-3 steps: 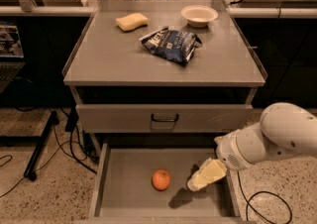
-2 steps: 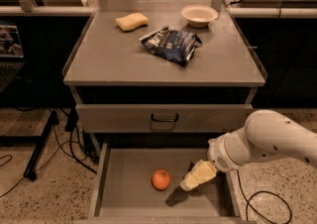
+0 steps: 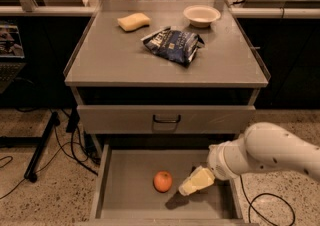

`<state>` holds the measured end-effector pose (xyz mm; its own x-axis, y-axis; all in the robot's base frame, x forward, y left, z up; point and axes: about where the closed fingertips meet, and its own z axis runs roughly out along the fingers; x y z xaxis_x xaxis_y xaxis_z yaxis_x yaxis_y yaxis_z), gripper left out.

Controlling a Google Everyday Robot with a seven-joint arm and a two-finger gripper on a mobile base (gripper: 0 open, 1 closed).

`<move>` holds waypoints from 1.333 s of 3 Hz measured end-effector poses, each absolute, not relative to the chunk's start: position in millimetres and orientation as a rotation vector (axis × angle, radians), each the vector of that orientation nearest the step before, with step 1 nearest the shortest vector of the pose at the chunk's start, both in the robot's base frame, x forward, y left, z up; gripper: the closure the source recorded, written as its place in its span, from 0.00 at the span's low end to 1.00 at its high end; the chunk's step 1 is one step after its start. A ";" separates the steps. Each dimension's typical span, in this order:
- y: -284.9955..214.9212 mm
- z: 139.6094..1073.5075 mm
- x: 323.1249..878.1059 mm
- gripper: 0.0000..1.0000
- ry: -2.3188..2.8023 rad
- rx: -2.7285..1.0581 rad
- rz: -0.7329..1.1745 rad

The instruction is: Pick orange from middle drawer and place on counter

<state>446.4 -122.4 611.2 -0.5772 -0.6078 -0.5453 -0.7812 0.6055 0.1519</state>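
Observation:
The orange (image 3: 162, 181) lies on the floor of the open middle drawer (image 3: 125, 190), near its centre. My gripper (image 3: 186, 188) hangs just above the drawer floor, close to the right of the orange and not touching it. The white arm reaches in from the right. The counter (image 3: 115, 60) is the grey cabinet top above.
On the counter are a pale yellow sponge (image 3: 133, 21), a dark blue chip bag (image 3: 171, 45) and a white bowl (image 3: 201, 15). A shut drawer front with a black handle (image 3: 166, 119) sits above the open drawer. Cables (image 3: 65, 145) lie on the floor at the left.
The arm and gripper have moved left inside the drawer, closer to the orange. The orange has not moved.

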 end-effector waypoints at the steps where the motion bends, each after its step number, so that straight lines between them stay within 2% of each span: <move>1: -86.1 554.9 455.9 0.00 2.341 -1.020 0.561; 2: -43.4 494.6 491.4 0.00 2.294 -1.025 0.583; 4: -54.2 474.6 486.7 0.00 2.314 -0.960 0.602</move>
<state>486.7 -54.2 474.6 -0.5882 -0.4922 -0.6417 -0.7425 0.6431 0.1873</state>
